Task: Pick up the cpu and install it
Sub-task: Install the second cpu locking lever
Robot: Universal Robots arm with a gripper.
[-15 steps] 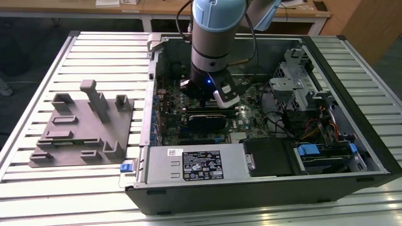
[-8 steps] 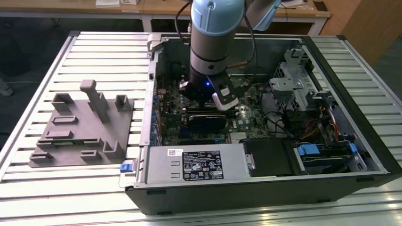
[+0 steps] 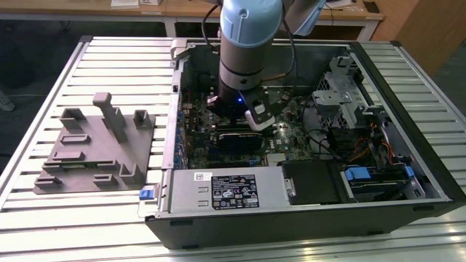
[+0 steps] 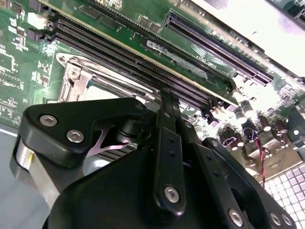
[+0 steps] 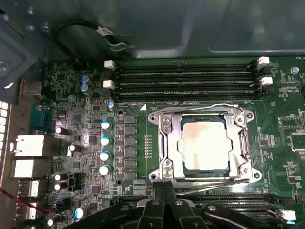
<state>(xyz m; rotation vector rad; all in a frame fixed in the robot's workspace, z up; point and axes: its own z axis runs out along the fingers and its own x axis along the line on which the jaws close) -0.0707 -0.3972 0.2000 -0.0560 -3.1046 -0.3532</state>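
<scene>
The cpu (image 5: 205, 145), a small square chip with a silvery face, lies flat inside the dark socket frame (image 5: 163, 143) on the green motherboard. The metal bracket is down around its edges. My gripper (image 5: 164, 186) hovers just off one side of the socket, fingers pressed together with nothing between them. In the second wrist view the shut gripper (image 4: 167, 98) points at the board beside the socket bracket (image 4: 76, 81). In the exterior view the gripper (image 3: 258, 123) reaches down into the open computer case (image 3: 429, 185) over the board's middle.
Long memory slots (image 5: 186, 78) run along the socket's far side. A grey box with a white label (image 3: 226, 191) and a drive cage (image 3: 342, 93) crowd the case. A grey plastic fixture (image 3: 95, 147) stands on the slatted table at the exterior view's left.
</scene>
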